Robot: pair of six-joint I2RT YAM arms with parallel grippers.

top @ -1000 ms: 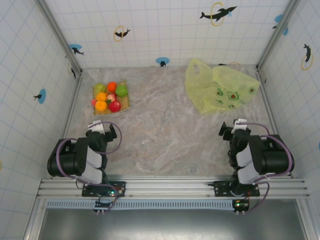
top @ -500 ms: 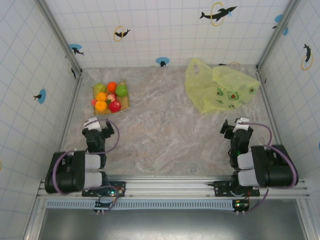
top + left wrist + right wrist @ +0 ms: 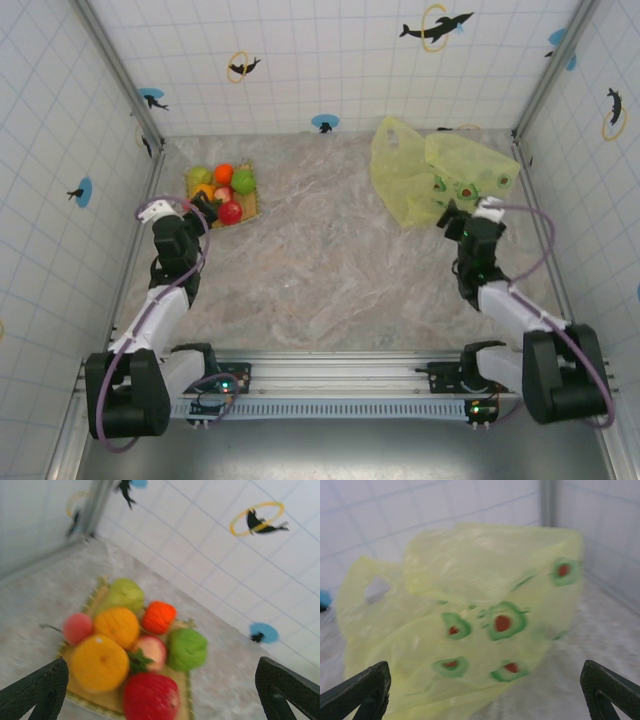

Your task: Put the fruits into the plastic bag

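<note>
The top camera hangs above and behind the arm bases and looks down on the whole desk (image 3: 330,270) from well off. The left wrist camera sits low behind the left hand (image 3: 161,665), facing the far left corner, close to the fruits (image 3: 125,650). The right wrist camera sits low behind the right hand (image 3: 485,665), facing the far right corner, close to the plastic bag (image 3: 470,620). The top view takes in both the fruits and the plastic bag too.

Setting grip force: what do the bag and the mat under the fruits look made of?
The plastic bag looks like thin translucent yellow-green film, crumpled and faintly glossy. The mat looks tan and matte, perhaps woven fibre; blur leaves it open.
</note>
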